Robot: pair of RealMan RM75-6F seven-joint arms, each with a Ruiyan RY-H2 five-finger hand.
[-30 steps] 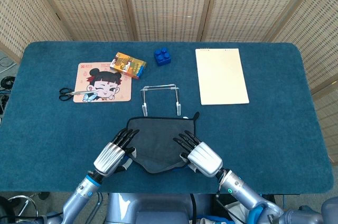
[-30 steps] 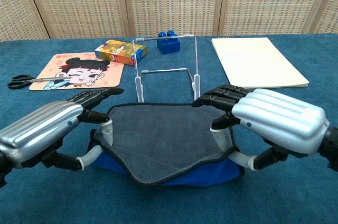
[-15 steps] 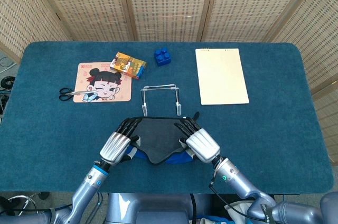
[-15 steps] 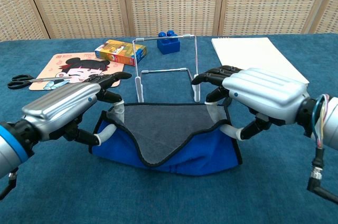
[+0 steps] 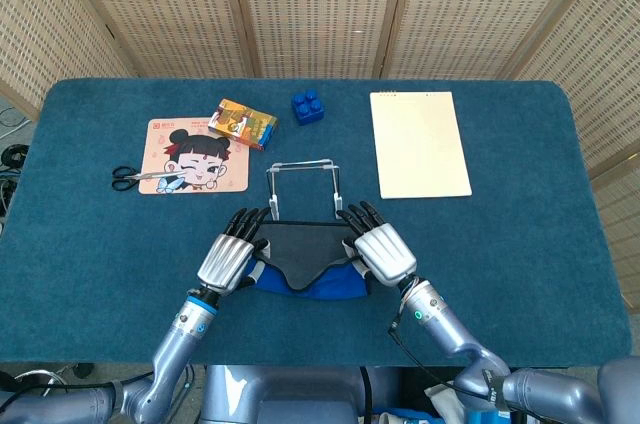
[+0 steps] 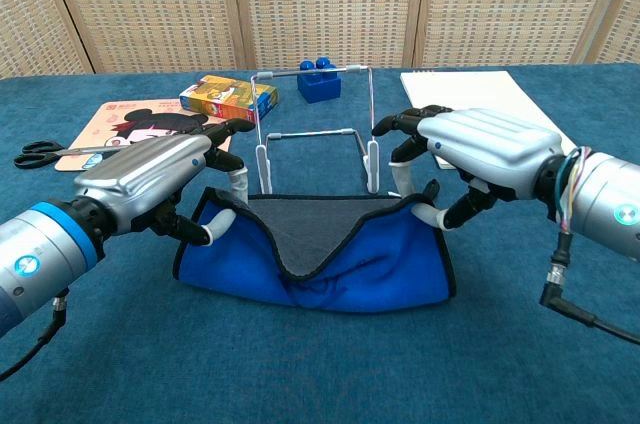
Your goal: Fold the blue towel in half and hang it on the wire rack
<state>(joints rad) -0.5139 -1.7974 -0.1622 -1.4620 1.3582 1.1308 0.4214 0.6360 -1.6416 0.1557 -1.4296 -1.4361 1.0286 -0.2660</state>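
The blue towel [image 5: 318,285] [image 6: 345,269] lies just in front of the wire rack [image 5: 303,182] [image 6: 317,129], doubled over so its blue side faces me and its grey side [image 6: 305,229] sags in the middle. My left hand [image 5: 228,259] [image 6: 155,172] pinches the towel's lifted left corner. On the other side my right hand [image 5: 383,252] [image 6: 482,147] pinches the right corner. Both hands hold that edge close to the rack's feet, fingers pointing toward the rack. The rack stands upright with nothing on it.
Behind the rack are a blue toy block [image 5: 307,106] and a colourful small box [image 5: 243,124]. A cartoon mouse pad [image 5: 197,156] with scissors [image 5: 135,177] beside it lies at the left. At the right lies a cream notepad [image 5: 420,144].
Both hands have carried the towel's near edge up and forward toward the rack. The grey surface has folded over and the blue side now shows in front.
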